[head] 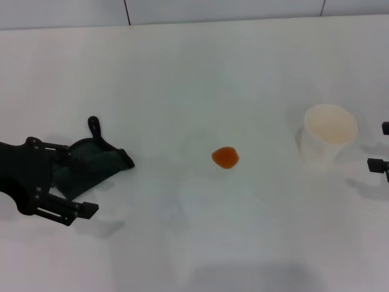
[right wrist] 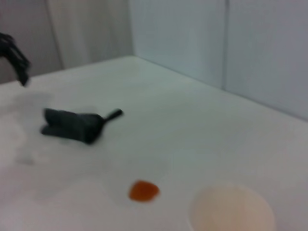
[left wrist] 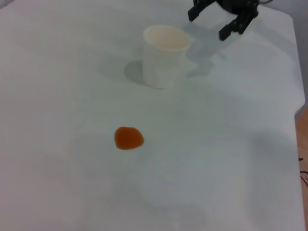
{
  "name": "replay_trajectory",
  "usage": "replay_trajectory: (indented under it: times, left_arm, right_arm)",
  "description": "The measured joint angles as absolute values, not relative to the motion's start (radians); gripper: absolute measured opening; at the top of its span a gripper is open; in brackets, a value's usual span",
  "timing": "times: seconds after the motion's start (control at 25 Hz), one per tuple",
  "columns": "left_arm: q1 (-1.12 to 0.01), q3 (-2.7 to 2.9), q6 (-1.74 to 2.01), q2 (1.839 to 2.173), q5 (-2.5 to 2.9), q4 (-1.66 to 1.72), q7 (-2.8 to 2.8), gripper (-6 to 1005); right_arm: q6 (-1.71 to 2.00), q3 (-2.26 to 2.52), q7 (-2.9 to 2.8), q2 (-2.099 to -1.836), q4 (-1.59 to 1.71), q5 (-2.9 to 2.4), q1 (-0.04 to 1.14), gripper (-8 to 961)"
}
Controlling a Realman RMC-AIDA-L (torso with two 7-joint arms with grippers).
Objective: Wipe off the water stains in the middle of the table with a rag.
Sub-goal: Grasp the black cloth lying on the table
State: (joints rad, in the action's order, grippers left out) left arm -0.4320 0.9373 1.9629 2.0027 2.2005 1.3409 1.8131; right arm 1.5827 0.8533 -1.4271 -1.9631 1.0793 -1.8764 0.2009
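The water stains are one small glossy orange blob (head: 225, 157) in the middle of the white table (head: 182, 79); it also shows in the left wrist view (left wrist: 128, 138) and the right wrist view (right wrist: 143, 190). The dark green rag (head: 97, 161) lies crumpled at the left, its black loop pointing away from me. My left gripper (head: 82, 179) hovers open over the rag's near side. In the right wrist view the rag (right wrist: 72, 125) lies flat on the table, with the left gripper (right wrist: 14, 57) raised clear above it. My right gripper (left wrist: 208, 25) stands open just to the right of the cup.
A white paper cup (head: 328, 134) stands upright to the right of the stain, about a cup's width from it, also seen at the cup (left wrist: 163, 55). The right gripper (head: 380, 146) sits at the table's right edge. A grey wall runs behind the table.
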Motion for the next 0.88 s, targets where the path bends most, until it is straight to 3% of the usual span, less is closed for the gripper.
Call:
replay_trajectory:
  times: [0.24,0.48,0.88]
  left_arm:
    - [-0.433,0.936,1.960,2.003,2.200,1.342,1.814,874]
    - [-0.434,0.928,1.955,1.997,2.216,1.356,1.831,873]
    - [-0.427,0.906,1.950,1.995,2.283,1.436,1.831,872]
  right_arm:
    - [1.711,0.850,-1.527,-1.953,1.163,-1.918,0.285,853]
    - [1.745,0.875,-1.622,-1.986,1.239,-2.050,0.388,853]
    - [1.749,0.987,-1.680,-2.000,1.229,-2.083,0.490,845]
